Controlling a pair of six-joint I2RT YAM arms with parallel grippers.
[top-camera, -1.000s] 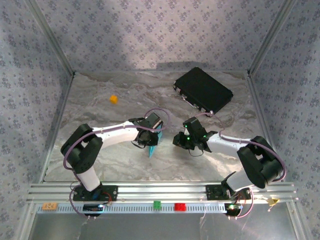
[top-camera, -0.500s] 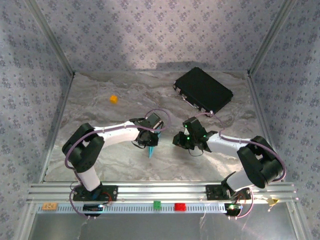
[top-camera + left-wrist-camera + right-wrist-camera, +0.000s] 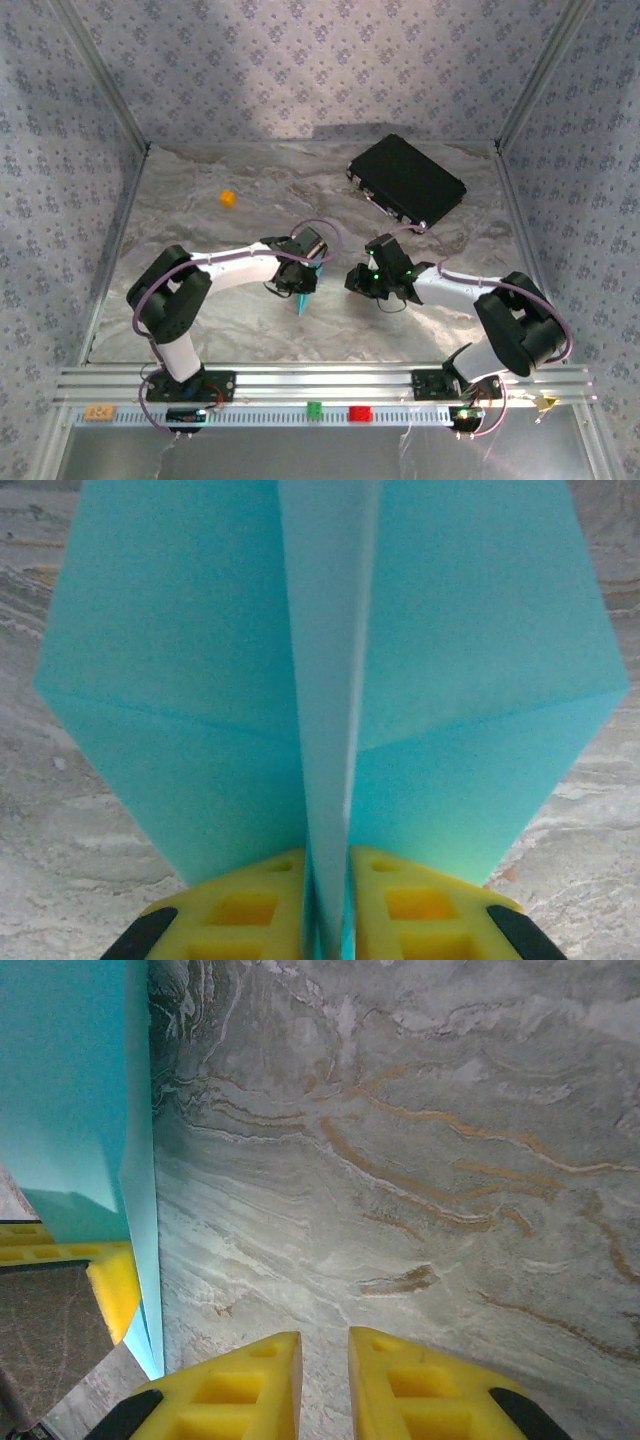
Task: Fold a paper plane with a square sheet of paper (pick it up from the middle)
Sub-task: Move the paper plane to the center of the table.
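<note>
a: start at the left gripper (image 3: 327,885). what are the jaws doing?

b: clamped on the paper plane (image 3: 200,680). the yellow pads (image 3: 245,905) pinch its centre fold, which stands on edge between them, and the two blue wings spread away on either side.

a: and the right gripper (image 3: 325,1365)?

b: jaws nearly together, a thin slit of table (image 3: 420,1160) showing between them, nothing in it. it points down at bare marble.

a: so where does the plane lie from those jaws?

b: off to their left. in the right wrist view the blue sheet (image 3: 70,1090) runs down the left edge, beside the fingers and apart from them, no contact.

a: and from above?

b: the plane (image 3: 305,297) hangs from the left gripper (image 3: 303,275) over the middle of the table (image 3: 220,320), above the marble as far as i can tell. its long axis runs toward the near edge, sharp tip nearest the arm bases. the right gripper (image 3: 362,282) sits just beside it, facing it.

a: which arm is nearer, then?

b: the left one has it. i'd judge the folding is nearly done. if the right arm is to press a wing, it must first spread its jaws and come in sideways, across that axis.

a: anything in the way?

b: no. the black case (image 3: 407,180) and the orange cube (image 3: 228,198) sit well apart, toward the back.
</note>
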